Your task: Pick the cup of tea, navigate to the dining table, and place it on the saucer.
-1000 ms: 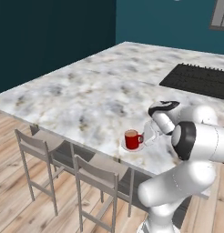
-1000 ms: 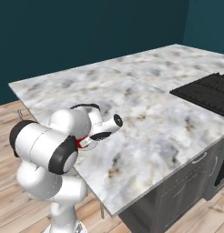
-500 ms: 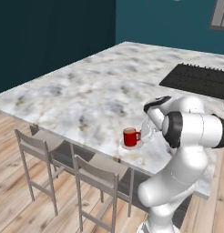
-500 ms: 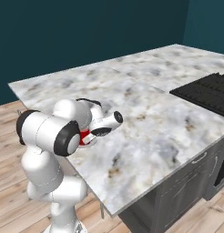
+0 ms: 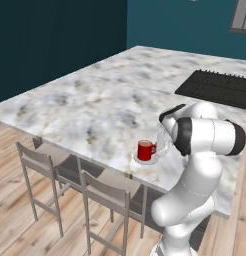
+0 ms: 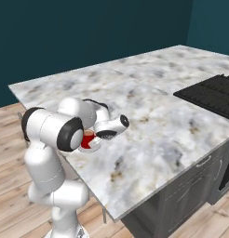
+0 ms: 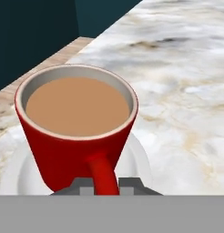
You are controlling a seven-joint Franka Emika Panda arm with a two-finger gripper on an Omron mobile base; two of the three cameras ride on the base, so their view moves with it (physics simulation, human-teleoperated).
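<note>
The cup (image 7: 77,132) stands on the saucer (image 7: 139,161) near the table's (image 5: 95,107) near edge — gripper (image 7: 106,184) pinching its handle.

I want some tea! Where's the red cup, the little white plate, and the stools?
cup of tea (image 7: 77,136), hand view, red side wall.
saucer (image 7: 136,157), hand view, bare right rim.
stools (image 5: 102,192), left base view, nearer seat.

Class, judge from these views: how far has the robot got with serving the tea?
Done: the cup of tea stands on the saucer on the dining table. In hand: the tool grips the cup's handle. Left: release and withdraw.
</note>
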